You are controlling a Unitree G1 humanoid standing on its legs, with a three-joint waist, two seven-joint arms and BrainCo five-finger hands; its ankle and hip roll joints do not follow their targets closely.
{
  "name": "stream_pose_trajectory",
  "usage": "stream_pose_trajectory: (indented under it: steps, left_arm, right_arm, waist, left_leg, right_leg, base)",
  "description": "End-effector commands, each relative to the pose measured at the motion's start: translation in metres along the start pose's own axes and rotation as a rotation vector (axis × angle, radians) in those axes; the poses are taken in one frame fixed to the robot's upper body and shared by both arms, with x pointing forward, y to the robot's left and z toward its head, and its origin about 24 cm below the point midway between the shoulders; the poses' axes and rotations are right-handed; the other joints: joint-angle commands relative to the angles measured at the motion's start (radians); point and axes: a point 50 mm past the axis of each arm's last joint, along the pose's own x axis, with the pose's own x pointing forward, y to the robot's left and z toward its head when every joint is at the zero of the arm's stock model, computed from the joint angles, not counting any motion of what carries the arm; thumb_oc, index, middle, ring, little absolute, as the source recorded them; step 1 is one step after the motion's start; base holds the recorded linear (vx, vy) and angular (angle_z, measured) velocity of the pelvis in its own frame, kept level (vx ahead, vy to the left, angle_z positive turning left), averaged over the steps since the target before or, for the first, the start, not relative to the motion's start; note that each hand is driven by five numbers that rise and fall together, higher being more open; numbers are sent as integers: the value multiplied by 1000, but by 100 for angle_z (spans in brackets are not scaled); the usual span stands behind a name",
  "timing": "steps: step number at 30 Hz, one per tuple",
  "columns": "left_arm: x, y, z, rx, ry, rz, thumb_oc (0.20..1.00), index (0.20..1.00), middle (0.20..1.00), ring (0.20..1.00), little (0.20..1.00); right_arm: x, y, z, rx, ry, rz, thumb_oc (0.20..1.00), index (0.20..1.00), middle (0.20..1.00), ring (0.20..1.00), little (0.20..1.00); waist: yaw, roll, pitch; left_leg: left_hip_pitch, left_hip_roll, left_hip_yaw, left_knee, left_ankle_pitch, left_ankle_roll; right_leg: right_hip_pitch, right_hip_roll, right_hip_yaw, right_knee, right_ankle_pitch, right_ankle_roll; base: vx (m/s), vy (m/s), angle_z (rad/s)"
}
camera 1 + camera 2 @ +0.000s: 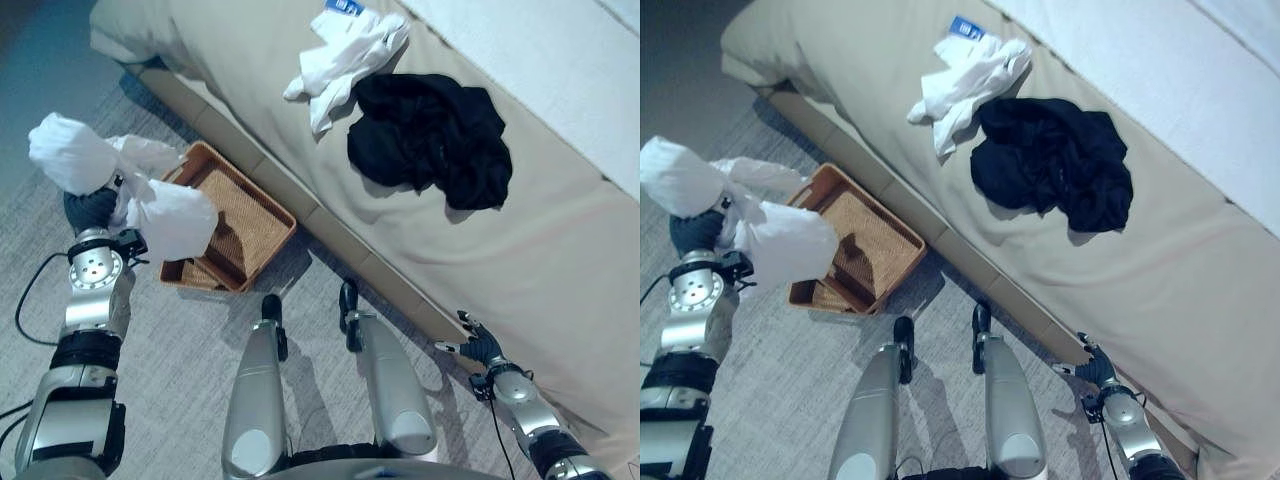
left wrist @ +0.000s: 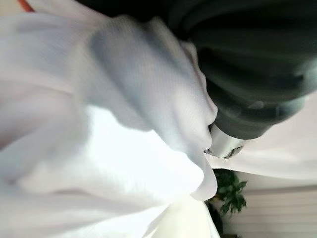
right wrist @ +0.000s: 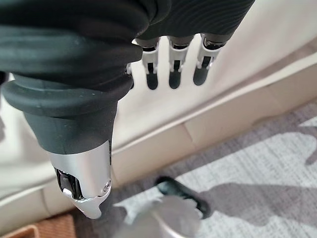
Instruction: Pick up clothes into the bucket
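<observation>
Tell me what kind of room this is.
Likely a bedroom: a bed with clothes lying on it, grey carpet and a wicker basket beside it. A potted plant stands in the background.

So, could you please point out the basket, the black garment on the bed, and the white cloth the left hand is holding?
basket [image 1: 250, 215]: left eye view, on its woven floor.
black garment [image 1: 430, 140]: left eye view, on the middle of the heap.
white cloth [image 1: 175, 220]: left eye view, on the hanging bunch below the left hand [image 1: 92, 208].

Silver-grey arm segments, dark bands between. Left robot hand [image 1: 92, 208] and right robot hand [image 3: 74, 74]: dark ribbed cover over back and wrist; silver fingers [image 3: 173, 67], dark tips; round silver wrist housing with small screws.
</observation>
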Motion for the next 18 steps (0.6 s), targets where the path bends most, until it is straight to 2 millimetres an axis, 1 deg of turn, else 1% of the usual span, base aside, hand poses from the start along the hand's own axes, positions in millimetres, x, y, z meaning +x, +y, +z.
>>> stream_pose_trajectory:
  steps: [1,2,4,7,8,9,10,12,13,14,16,18]
  left_arm:
    - [13,13,34,-39,-146,73,200,200,200,200,200]
    - [17,12,41,-50,-160,84,200,200,200,200,200]
    - [20,11,41,-45,-152,85,200,200,200,200,200]
    - [27,9,50,-63,-166,99,200,200,200,200,200]
    - [30,10,51,-80,-150,115,573,573,573,573,573]
    - [30,10,51,-81,-151,115,893,893,893,893,893]
    - [33,9,52,-73,-147,120,1000,1000,1000,1000,1000]
    - [36,10,49,-81,-111,142,1000,1000,1000,1000,1000]
    - [35,4,55,-101,-138,135,1000,1000,1000,1000,1000]
    - [33,-2,56,-109,-141,117,1000,1000,1000,1000,1000]
    - [33,-4,55,-125,-132,114,1000,1000,1000,1000,1000]
    - [32,-5,54,-106,-132,104,1000,1000,1000,1000,1000]
  right_arm:
    - [-3,-18,5,16,-60,-87,1000,1000,1000,1000,1000]
    - [-3,-23,10,27,-81,-112,1000,1000,1000,1000,1000]
    - [-3,-24,9,26,-77,-124,1000,1000,1000,1000,1000]
    - [-2,-30,14,40,-99,-157,1000,1000,1000,1000,1000]
    - [-2,-32,14,44,-98,-169,1000,1000,1000,1000,1000]
    - [-2,-32,14,45,-98,-169,1000,1000,1000,1000,1000]
    - [-1,-32,16,44,-102,-175,1000,1000,1000,1000,1000]
    - [0,-32,17,49,-102,-181,1000,1000,1000,1000,1000]
    - [0,-32,19,54,-110,-186,1000,1000,1000,1000,1000]
    - [0,-30,21,59,-114,-188,1000,1000,1000,1000,1000]
    - [3,-31,26,64,-127,-194,1000,1000,1000,1000,1000]
    - [4,-34,40,71,-184,-192,1000,1000,1000,1000,1000]
  waist:
    - [-19,3,-18]
    - [-25,6,-10]
    - [-28,8,-9]
    - [-34,10,-5]
    - [-37,10,-5]
    - [-37,11,-5]
    - [-38,11,-5]
    - [-38,10,-5]
    - [-35,11,-5]
    - [-34,14,-5]
    - [-32,15,-5]
    - [-33,13,-5]
  left_leg:
    - [-37,-34,-22,67,-34,33]
    - [-78,-38,-34,83,-31,32]
    - [-97,-38,-33,90,-31,31]
    - [-148,-38,-38,109,-34,32]
    - [-166,-37,-43,109,-35,35]
    - [-168,-37,-43,110,-34,35]
    - [-177,-36,-42,109,-34,36]
    - [-192,-33,-43,106,-33,39]
    - [-196,-36,-45,101,-31,41]
    - [-196,-35,-45,92,-27,42]
    - [-192,-35,-45,77,-22,41]
    - [-192,-34,-42,59,-17,40]
  right_leg:
    - [31,-55,12,23,-22,44]
    - [-13,-59,5,52,-28,42]
    - [-32,-62,3,61,-31,41]
    - [-85,-64,0,81,-33,41]
    - [-105,-61,-1,82,-32,41]
    - [-106,-61,-1,82,-32,41]
    - [-116,-62,-4,81,-31,41]
    - [-129,-56,-5,69,-25,46]
    - [-133,-55,-8,63,-22,48]
    - [-134,-55,-12,52,-18,50]
    - [-134,-56,-12,37,-12,53]
    - [-135,-52,-11,19,-5,53]
  base:
    - [-52,-77,21]
    - [-29,-57,25]
    - [-3,-26,14]
    - [14,-24,6]
    - [23,-9,7]
    - [26,-7,7]
    - [17,-3,6]
    - [13,-1,2]
    - [0,0,0]
    - [17,-20,-3]
    - [0,0,0]
    - [3,5,-2]
